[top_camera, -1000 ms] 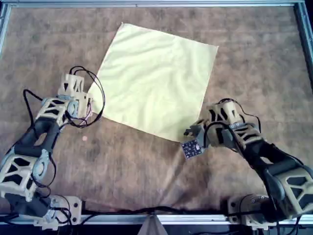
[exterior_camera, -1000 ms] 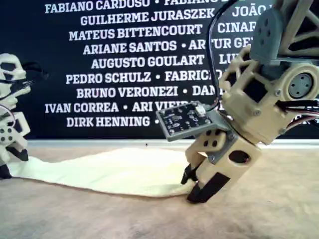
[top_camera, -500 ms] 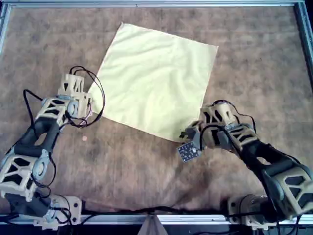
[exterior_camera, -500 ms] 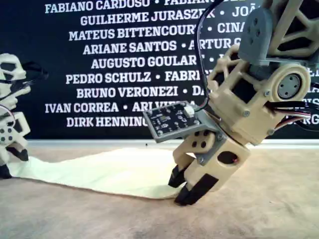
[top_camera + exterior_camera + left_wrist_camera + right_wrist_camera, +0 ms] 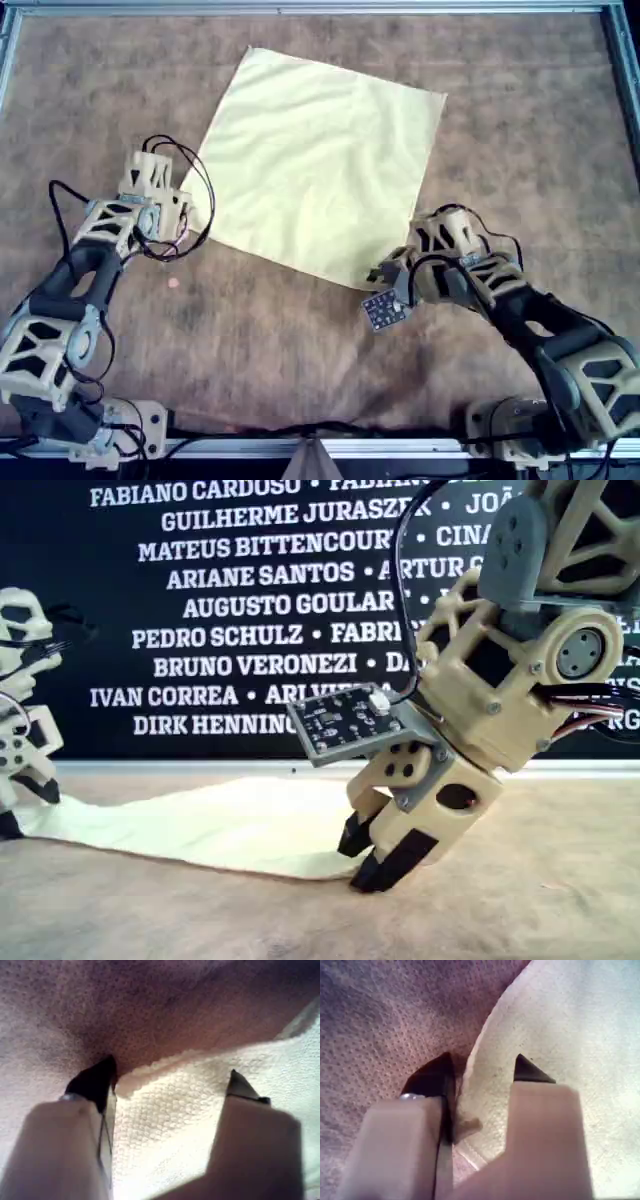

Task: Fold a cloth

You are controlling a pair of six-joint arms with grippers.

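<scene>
Cloth (image 5: 320, 165) lies flat on the brown surface (image 5: 520, 120). My first tool (image 5: 170, 1080) and my second tool (image 5: 482, 1072) are both spread, each straddling a cloth edge at surface level; which arm is which, I cannot tell.

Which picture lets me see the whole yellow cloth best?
The overhead view: nearly the whole cloth shows there, flat on the mat, the two far corners visible. The exterior view shows it only as a low strip from the side, and each wrist view shows just a bit of its edge between open jaws.
</scene>
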